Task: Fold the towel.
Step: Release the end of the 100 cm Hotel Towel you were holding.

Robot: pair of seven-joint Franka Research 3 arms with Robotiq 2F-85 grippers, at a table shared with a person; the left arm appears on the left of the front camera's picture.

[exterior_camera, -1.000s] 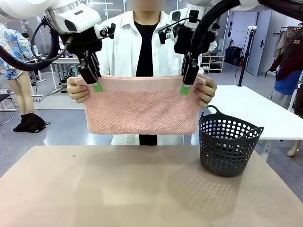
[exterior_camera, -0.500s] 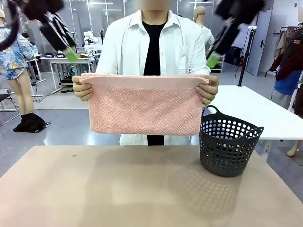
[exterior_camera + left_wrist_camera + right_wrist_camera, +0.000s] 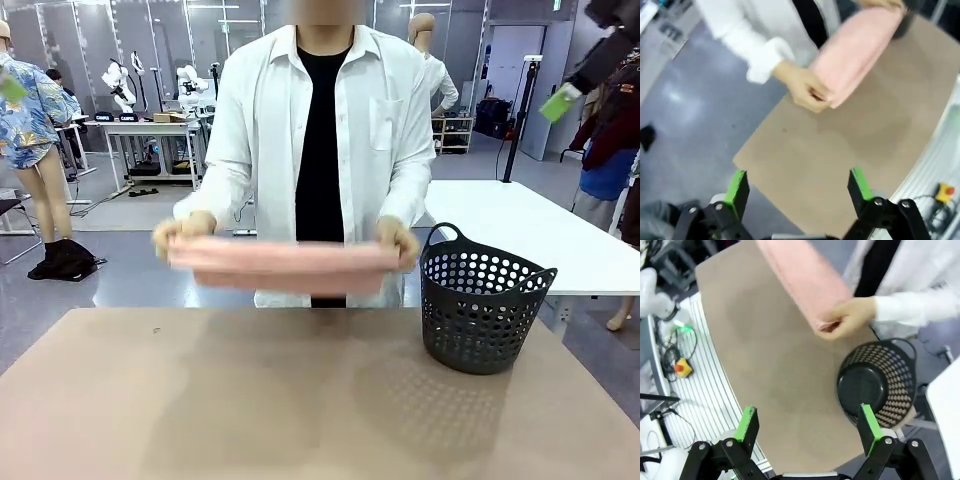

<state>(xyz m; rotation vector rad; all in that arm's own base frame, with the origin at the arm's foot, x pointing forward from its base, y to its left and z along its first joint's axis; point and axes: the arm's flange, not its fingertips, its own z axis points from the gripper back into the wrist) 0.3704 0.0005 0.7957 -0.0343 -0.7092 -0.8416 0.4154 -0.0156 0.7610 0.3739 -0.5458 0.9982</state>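
A person across the table holds the pink towel [image 3: 285, 266] in both hands, low and flat just above the table's far edge, blurred by motion. My left gripper [image 3: 798, 186] stands open and empty, high over the table's left side, far from the towel [image 3: 855, 50]. High on the other side, my right gripper [image 3: 808, 422] is open and empty too, with the towel [image 3: 805, 280] and the person's hand [image 3: 850, 317] well below it. In the front view one green pad of the right gripper [image 3: 560, 103] shows at the upper right.
A dark grey perforated basket [image 3: 482, 298] stands at the tan table's [image 3: 300, 400] far right; from above the basket [image 3: 877, 382] looks empty. A white table [image 3: 520, 235] stands behind it. An emergency-stop button [image 3: 681, 367] lies beside the table.
Both grippers have left the towel's top edge and swung up and outward. The person has lowered the towel from hanging upright to a flat bundle near the table.
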